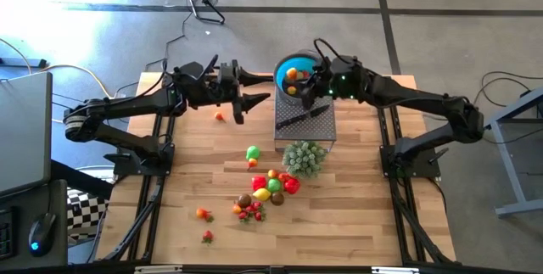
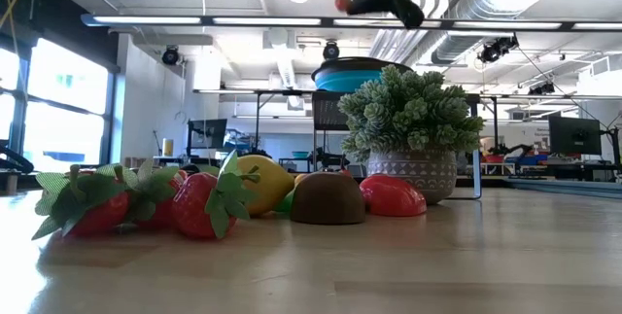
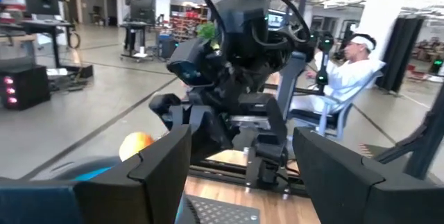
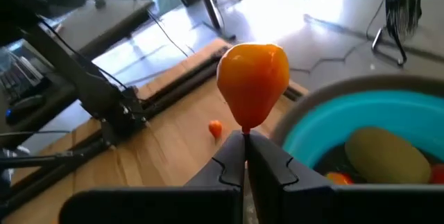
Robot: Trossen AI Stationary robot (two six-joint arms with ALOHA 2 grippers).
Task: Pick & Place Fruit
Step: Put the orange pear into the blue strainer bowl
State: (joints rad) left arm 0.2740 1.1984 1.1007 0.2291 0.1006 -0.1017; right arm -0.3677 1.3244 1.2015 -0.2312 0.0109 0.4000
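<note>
Jaws of the right gripper are pressed together, and they pinch the thin lower tip of an orange fruit that stands up above them. In my judgement the fruit is held by this tip because the body is too round and smooth for the narrow jaws. The gripper hangs at the rim of the blue bowl, just beside it and not yet over the middle, so I think the drop into the bowl is the step in hand.

Jaws of the left gripper stand apart and hold nothing. This gripper hangs above the surface on the other side of the bowl, facing the right arm, probably waiting so that the 2 arms do not meet.

Inside the bowl lie already a greenish-brown oval fruit and some orange and red pieces. The bowl rests on a dark raised stand, where a black-handled knife also lies.

Most fruit is not moved yet. A cluster of red, yellow, green and brown pieces lies on the wooden surface near the pale green bushy plant, with strawberries with cloth leaves in it, 1 green piece lies apart, and 1 small orange piece lies near the left gripper. All are small, glossy and look like light plastic.
</note>
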